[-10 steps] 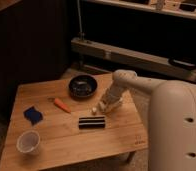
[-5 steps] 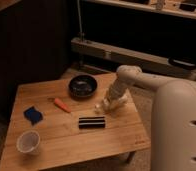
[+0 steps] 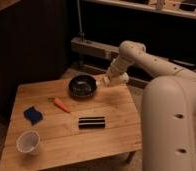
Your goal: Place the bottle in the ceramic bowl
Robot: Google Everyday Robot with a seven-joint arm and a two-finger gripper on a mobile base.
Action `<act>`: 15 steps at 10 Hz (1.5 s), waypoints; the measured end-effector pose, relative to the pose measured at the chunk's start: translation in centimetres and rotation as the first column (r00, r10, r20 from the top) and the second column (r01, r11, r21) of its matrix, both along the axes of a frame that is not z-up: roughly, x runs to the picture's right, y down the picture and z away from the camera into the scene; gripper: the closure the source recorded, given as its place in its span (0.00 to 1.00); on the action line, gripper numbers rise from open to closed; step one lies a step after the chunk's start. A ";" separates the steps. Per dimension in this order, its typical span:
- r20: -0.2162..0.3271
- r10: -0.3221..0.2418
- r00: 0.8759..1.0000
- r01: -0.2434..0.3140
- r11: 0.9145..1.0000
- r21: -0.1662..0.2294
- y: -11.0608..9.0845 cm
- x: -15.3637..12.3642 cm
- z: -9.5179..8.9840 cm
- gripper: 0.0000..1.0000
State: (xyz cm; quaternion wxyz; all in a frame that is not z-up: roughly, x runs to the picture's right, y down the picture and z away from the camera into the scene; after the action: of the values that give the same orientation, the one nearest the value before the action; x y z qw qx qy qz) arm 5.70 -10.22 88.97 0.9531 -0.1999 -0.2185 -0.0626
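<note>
I see my gripper (image 3: 107, 80) clamped on the bottle (image 3: 104, 81), raised off the worktop (image 3: 111, 125) just right of the ceramic bowl (image 3: 82, 86).

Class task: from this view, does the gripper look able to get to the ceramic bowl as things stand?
Probably yes. The gripper, shut on the bottle, hangs just right of the ceramic bowl, with nothing between them; the carrot and black bar lie nearer the camera.

Worktop (image 3: 111, 137): light wood, low. Carrot (image 3: 61, 104) lies well left of & below the fingers (image 3: 107, 80). Black bar (image 3: 91, 122) below the fingers, nr worktop middle. Blue sponge (image 3: 33, 114) far left of them. White cup (image 3: 28, 142) farthest off, front-left corner.
</note>
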 end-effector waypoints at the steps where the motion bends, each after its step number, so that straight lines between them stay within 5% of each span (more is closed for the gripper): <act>1: 0.017 -0.003 1.000 0.003 1.000 0.016 -1.7 -1.9 0.5 0.95; 4: 0.077 -0.039 0.996 0.036 0.999 0.037 -3.2 -7.9 1.3 0.95; 7: 0.140 -0.114 0.984 0.110 0.993 0.034 0.1 -12.8 -0.1 0.94; 9: 0.165 -0.147 0.975 0.147 0.989 0.012 2.6 -14.9 0.5 0.82; 10: 0.180 -0.168 0.969 0.173 0.985 -0.012 4.1 -16.0 1.6 0.67; 15: 0.138 -0.196 0.971 0.203 0.978 -0.040 5.6 -17.3 3.0 0.22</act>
State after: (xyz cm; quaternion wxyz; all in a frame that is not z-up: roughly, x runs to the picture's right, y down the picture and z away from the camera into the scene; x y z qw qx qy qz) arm -11.63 -4.60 91.98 0.9195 -0.2416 -0.2623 -0.1655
